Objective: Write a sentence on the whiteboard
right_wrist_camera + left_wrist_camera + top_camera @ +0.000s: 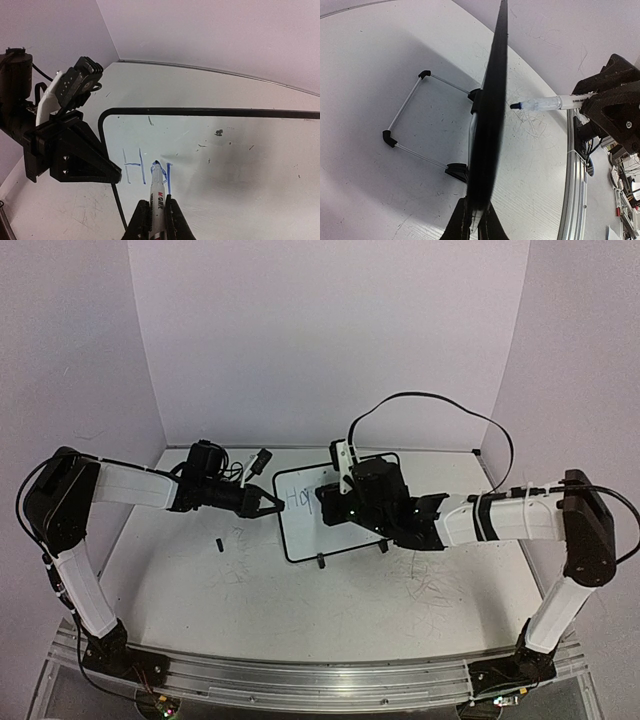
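Note:
The whiteboard (310, 515), a small white board in a thin black frame, stands mid-table on two black feet. My left gripper (272, 505) is shut on its left edge; in the left wrist view the board (490, 125) is edge-on between my fingers (460, 225). My right gripper (157, 212) is shut on a white marker (158, 195) whose tip is just short of the board face (225, 165). Blue writing (145, 170) reads "H", then an "o" behind the tip and one more stroke. The rest of the sentence is not in view. The right gripper (335, 502) hovers over the board's middle.
A small black cap-like piece (219, 544) lies on the scuffed table left of the board. The board's wire stand (415, 125) sits behind it. Purple walls close the back and sides. The aluminium rail (300, 675) runs along the near edge.

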{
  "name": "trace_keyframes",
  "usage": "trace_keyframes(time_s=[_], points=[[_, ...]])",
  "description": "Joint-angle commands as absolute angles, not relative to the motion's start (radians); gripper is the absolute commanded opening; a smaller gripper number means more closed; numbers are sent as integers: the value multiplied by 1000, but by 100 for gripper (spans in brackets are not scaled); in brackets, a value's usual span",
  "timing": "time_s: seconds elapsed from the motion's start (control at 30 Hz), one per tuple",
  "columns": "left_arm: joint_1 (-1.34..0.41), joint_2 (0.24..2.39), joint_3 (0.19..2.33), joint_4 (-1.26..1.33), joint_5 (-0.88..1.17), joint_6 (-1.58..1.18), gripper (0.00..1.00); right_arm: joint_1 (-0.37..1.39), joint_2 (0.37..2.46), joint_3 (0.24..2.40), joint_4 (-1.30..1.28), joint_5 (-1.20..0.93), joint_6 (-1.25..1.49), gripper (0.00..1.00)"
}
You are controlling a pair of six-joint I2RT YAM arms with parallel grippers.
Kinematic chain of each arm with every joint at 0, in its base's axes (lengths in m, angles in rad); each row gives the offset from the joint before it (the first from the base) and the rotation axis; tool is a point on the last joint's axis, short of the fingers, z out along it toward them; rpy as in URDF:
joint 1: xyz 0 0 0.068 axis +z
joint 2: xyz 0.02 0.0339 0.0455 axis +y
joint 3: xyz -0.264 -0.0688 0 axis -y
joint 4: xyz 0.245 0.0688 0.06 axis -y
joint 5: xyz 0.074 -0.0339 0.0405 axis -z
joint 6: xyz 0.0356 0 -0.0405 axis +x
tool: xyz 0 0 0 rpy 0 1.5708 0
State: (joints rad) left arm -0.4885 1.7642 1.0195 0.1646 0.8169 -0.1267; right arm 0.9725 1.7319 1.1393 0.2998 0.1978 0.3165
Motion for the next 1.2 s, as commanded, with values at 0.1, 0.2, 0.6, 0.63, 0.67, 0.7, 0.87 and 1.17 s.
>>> trace_keyframes(time_s=[0.1, 0.2, 0.6, 0.63, 0.67, 0.7, 0.87, 1.17], points=[[-480, 1715, 1025, 138, 799, -123, 0, 966, 1752, 1179, 319, 234, 313, 0], [-479, 1716, 1026, 138, 800, -123, 0, 965, 1755, 1178, 314, 241, 316, 0], [-481, 1714, 1027, 137, 799, -122, 0, 965, 1774, 1195, 304, 258, 312, 0], [-480, 1714, 1027, 137, 799, -121, 0, 964, 1773, 1194, 302, 264, 313, 0], [-480, 1713, 1027, 137, 799, -121, 0, 964, 1771, 1193, 300, 271, 314, 0], [-480, 1713, 1027, 137, 799, -121, 0, 964, 1769, 1191, 298, 278, 315, 0], [-480, 1713, 1026, 137, 800, -121, 0, 964, 1760, 1180, 283, 299, 323, 0], [-480, 1719, 1028, 136, 800, -121, 0, 964, 1740, 1151, 273, 331, 340, 0]])
